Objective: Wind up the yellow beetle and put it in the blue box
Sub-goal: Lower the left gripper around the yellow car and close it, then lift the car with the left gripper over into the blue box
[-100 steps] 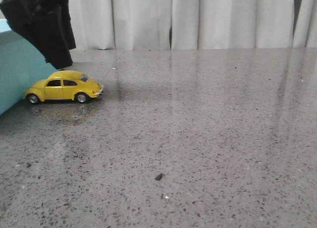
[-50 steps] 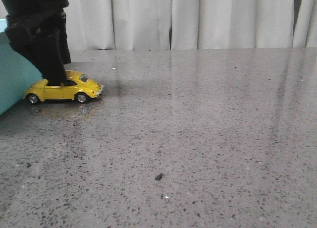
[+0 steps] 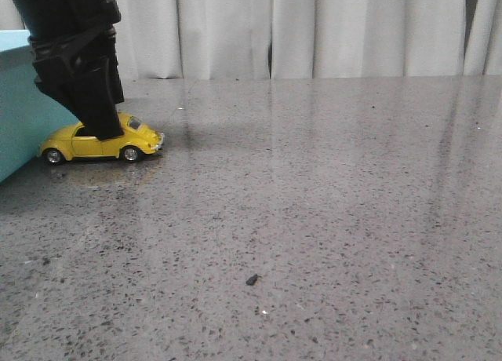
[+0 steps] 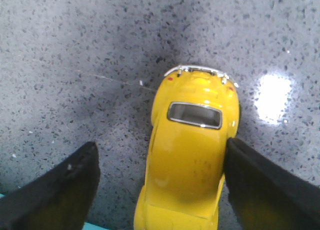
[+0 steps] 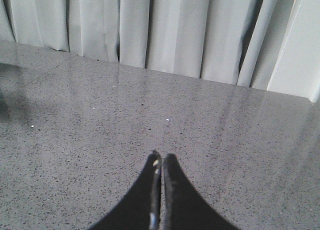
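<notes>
The yellow beetle [image 3: 110,144] stands on its wheels on the speckled table beside the blue box [image 3: 20,118] at the far left. My left gripper [image 3: 103,132] is down over the car's roof. In the left wrist view the left gripper [image 4: 162,162] is open around the beetle [image 4: 192,155]: one finger [image 4: 260,182] touches the car's side, the other finger [image 4: 60,190] stands well off it. My right gripper [image 5: 161,160] is shut and empty above bare table and does not show in the front view.
A small dark speck [image 3: 252,280] lies on the table near the front middle. White curtains [image 3: 314,27] hang behind the table's far edge. A sliver of the blue box [image 4: 95,226] shows by the car in the left wrist view.
My left gripper has come down from above the blue box onto the beetle and now straddles its roof. The car has barely moved.
</notes>
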Robot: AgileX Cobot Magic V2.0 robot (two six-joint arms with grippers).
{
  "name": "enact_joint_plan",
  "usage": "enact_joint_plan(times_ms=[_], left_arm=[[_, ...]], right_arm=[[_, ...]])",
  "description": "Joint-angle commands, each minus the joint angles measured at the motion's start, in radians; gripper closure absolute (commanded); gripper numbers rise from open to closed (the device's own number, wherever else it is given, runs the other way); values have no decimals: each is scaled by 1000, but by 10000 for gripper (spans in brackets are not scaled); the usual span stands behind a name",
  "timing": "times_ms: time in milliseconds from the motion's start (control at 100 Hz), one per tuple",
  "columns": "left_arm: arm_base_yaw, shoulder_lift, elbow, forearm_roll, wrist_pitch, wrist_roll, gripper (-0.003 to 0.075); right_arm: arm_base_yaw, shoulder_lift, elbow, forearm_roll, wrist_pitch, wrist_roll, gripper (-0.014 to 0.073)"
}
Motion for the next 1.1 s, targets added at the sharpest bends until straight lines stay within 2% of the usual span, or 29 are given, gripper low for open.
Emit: enact_joint_plan(times_ms=[0,310,520,780,900,1090], left_arm=[[5,-26,-29,-9,-28,1,235],[5,8,-29,-41,59,1,250],[5,12,-29,-43,85,1,367],[5,9,-51,-45,102,1,565],[5,-3,-101,-52,102,-1,604],[5,-22,-225,-106,125,-10,615]], right_arm=[[1,16,-21,-6,-79,-12,642],[1,16,-21,-6,-77,-12,642],[1,16,-21,-6,-76,-12,642],[1,16,-21,-4,-76,-12,642],[1,16,-21,2,-76,-12,642],[1,16,-21,14,-77,-12,642]])
